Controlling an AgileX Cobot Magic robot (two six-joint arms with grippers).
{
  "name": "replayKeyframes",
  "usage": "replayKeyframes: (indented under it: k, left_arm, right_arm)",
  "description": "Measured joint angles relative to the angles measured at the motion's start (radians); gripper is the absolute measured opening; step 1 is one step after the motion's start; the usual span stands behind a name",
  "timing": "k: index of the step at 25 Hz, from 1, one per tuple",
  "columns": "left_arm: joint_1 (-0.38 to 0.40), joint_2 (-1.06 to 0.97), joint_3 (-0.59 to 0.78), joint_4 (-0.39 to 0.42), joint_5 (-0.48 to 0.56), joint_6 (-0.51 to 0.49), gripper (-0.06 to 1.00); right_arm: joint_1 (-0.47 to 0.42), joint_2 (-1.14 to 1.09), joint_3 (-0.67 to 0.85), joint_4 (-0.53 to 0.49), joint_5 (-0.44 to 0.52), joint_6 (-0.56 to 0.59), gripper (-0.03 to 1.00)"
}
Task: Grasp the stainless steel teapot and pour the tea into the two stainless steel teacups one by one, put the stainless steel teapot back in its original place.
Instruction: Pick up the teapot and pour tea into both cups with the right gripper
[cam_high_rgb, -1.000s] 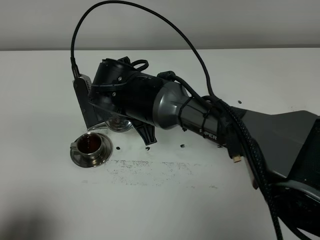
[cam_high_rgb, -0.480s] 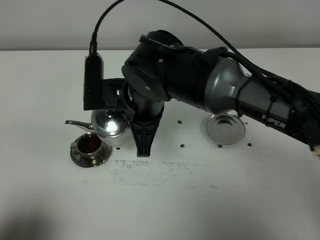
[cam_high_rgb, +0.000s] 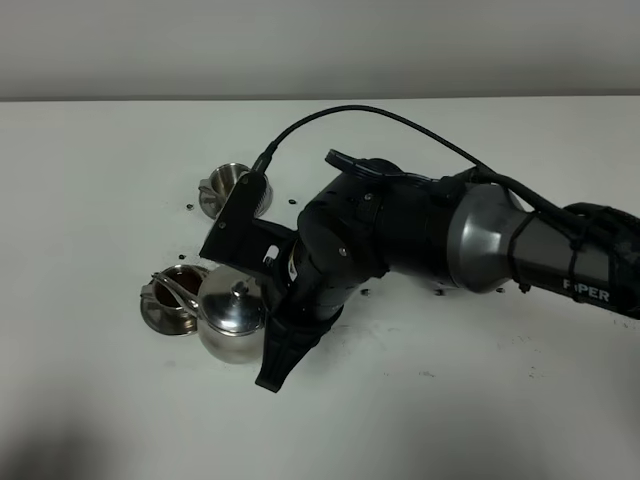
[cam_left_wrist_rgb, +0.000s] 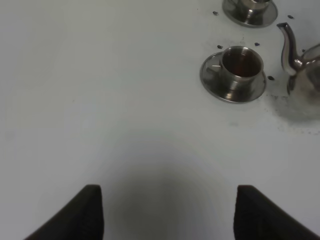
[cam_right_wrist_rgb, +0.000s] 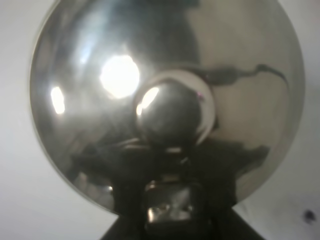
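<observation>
Teapot is lower left of centre in the high view, just beside the near teacup that has dark tea in it; right gripper looks clamped on its handle; other teacup sits further up; left gripper is spread wide over the white table

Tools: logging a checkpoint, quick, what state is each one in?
Left tool: open, empty.
Right tool: closed on the teapot handle.
</observation>
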Motion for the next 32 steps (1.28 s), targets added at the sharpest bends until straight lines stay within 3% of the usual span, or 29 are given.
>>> replayKeyframes:
  k: [3,13,20,32]
  left_arm:
    - [0.000,0.000,0.000,0.000,0.000,0.000,0.54]
    - [0.000,0.000,0.000,0.000,0.000,0.000,0.54]
    - [0.000,0.000,0.000,0.000,0.000,0.000,0.54]
    - [0.000,0.000,0.000,0.000,0.000,0.000,0.54]
  right_arm:
    - [0.001,0.013,0.034,0.004,-0.041,0.015,0.18]
    - [0.001,0.081,0.035,0.000,-0.054,0.026,0.18]
    - [-0.034,0.072,-0.179,-0.091,0.181,0.009,0.18]
    - [-0.254,0.261,-0.579,-0.129,0.310,-0.271,0.18]
